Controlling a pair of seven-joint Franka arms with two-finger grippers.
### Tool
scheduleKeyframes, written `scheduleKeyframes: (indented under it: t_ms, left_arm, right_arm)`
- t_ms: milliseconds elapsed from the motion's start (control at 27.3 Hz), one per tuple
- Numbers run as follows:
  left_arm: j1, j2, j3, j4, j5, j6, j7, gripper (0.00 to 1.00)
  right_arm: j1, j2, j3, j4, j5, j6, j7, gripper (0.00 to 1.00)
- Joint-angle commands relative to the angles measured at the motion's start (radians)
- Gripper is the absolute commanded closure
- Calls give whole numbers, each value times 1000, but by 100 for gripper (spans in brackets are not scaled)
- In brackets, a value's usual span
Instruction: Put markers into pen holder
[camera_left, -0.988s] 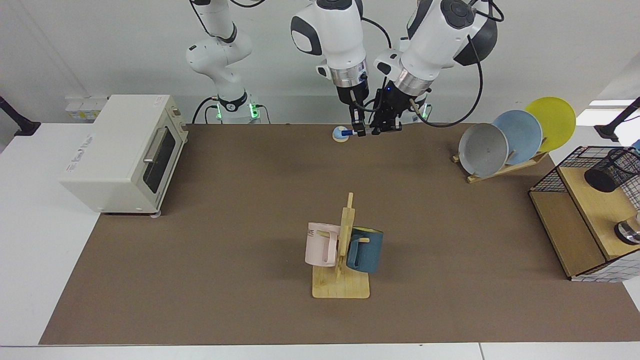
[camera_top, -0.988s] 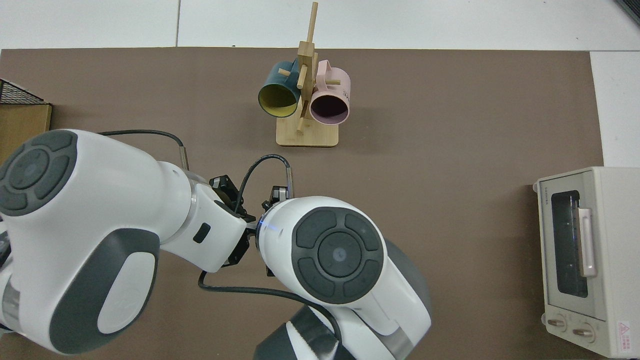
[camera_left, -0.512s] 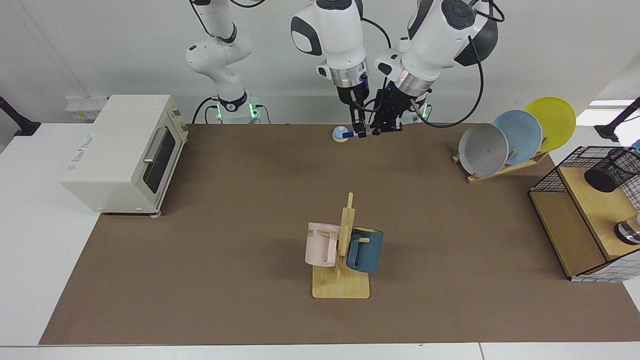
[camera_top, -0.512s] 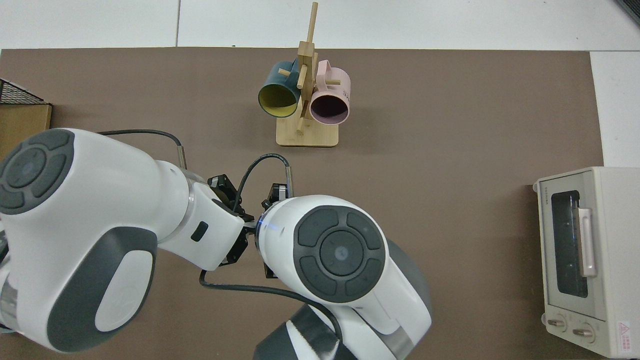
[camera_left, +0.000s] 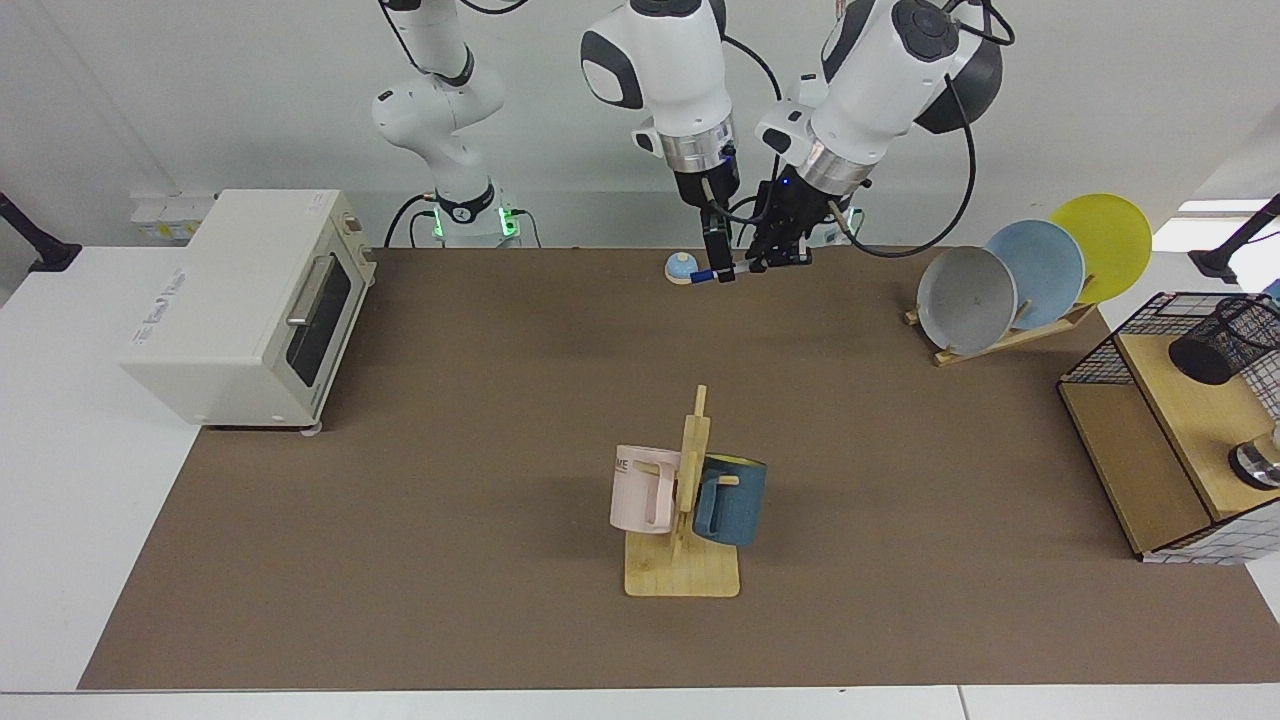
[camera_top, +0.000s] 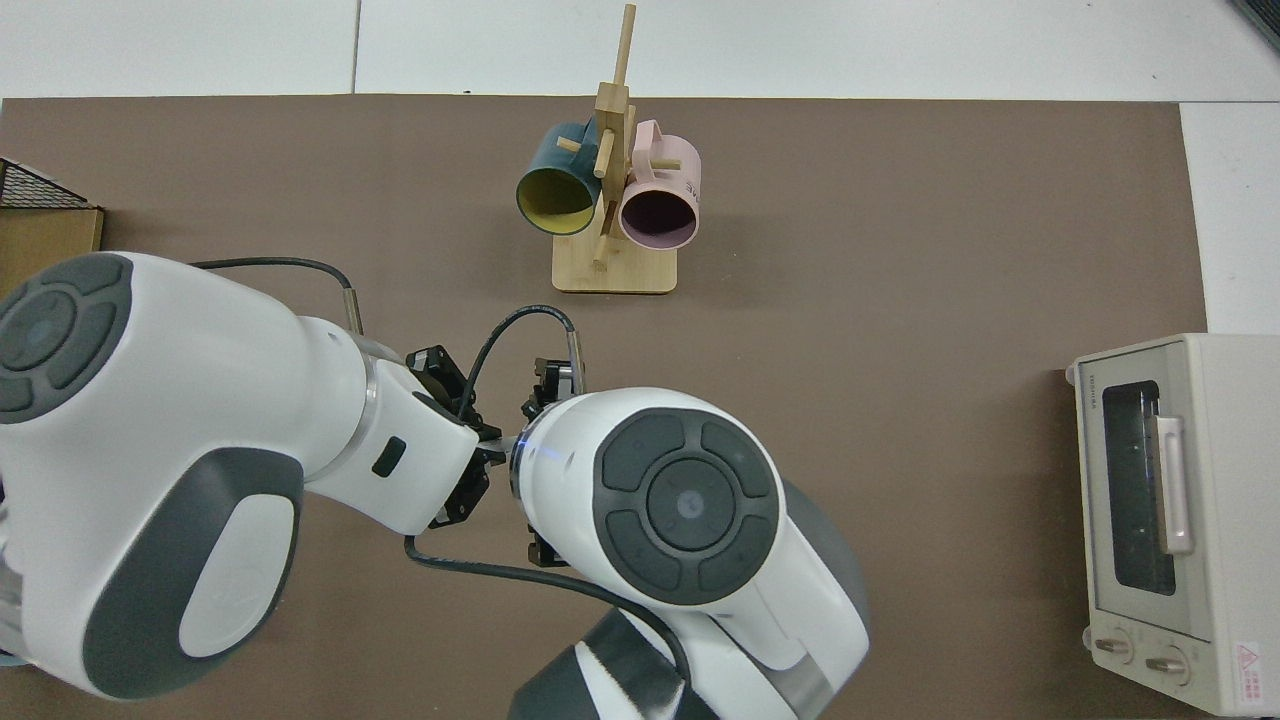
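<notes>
Place: a robotics lab set up as a mock kitchen.
Robots: two white arms (camera_left: 660, 70) bolted at the far edge of the surface (camera_left: 450, 400), with loose cables and green lights at their bases.
Room: bare white walls and a white bench under a brown mat.
Kitchen props: a white toaster oven (camera_left: 250, 305), a wooden mug tree (camera_left: 685, 510) with a pink and a blue mug, a plate rack (camera_left: 1010, 335) with grey, blue and yellow plates.
Storage: a wire-and-wood shelf (camera_left: 1150, 450) at one end.

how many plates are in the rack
3, standing on edge in the wooden rack at the facing view's right: grey plate nearest the camera, blue plate behind it, yellow plate rearmost.
</notes>
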Motion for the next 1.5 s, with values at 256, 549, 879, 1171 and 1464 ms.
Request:
scheduleKeyframes:
  t_ms: [256,549,879,1171,1464]
  left_arm:
    - [-5,-18,5,-21,71,0,-81,100]
    - [1,-23,10,-17,220,-47,-119,100]
    - [40,-26,31,3,479,-98,-106,100]
    - [99,-29,36,14,731,-116,-32,100]
    - [247,-23,34,89,918,-95,170,100]
  right_arm:
    - [-151,-42,3,-51,12,-153,-536,0]
    - [-338,-50,-1,-54,-10,-247,-1077,0]
    - [-479,-100,-1,-45,-74,-302,-1590,0]
    - [-490,-156,-1,-42,-108,-329,-1872,0]
    - [-499,-174,-7,-42,-109,-353,-2000,0]
